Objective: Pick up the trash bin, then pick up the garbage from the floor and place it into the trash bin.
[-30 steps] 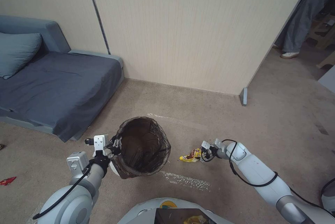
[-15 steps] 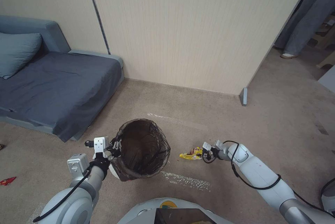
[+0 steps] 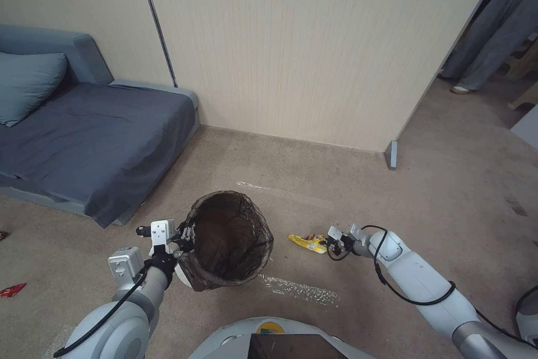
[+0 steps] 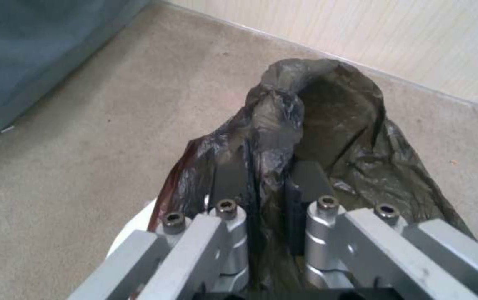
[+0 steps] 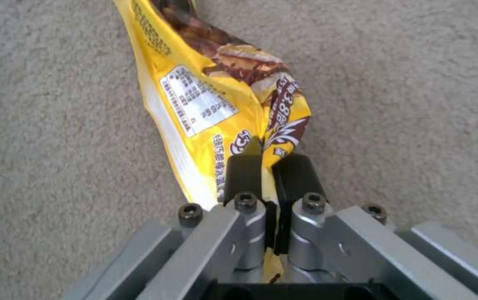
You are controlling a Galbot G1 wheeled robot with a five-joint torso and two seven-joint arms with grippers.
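The trash bin (image 3: 262,236), a white pail lined with a dark brown bag, hangs just off the floor at lower centre. My left gripper (image 3: 182,234) is shut on its near-left rim. In the left wrist view the fingers (image 4: 233,183) pinch the bunched bag (image 4: 333,108). To the bin's right, my right gripper (image 3: 329,245) is shut on a yellow wrapper (image 3: 305,242), a piece of garbage, low over the tan carpet. In the right wrist view the wrapper (image 5: 205,96) sticks out from between the closed black pads (image 5: 294,175).
A red wrapper (image 3: 11,290) lies on the floor at far left. A blue-grey sofa (image 3: 84,140) stands to the left and a pale wall panel (image 3: 291,51) stands behind. Shiny tape (image 3: 297,289) lies just in front of the bin. A person's legs (image 3: 487,40) show in the doorway at top right.
My right gripper has shut on the yellow wrapper, which now trails toward the bin. The bin and left gripper have barely shifted.
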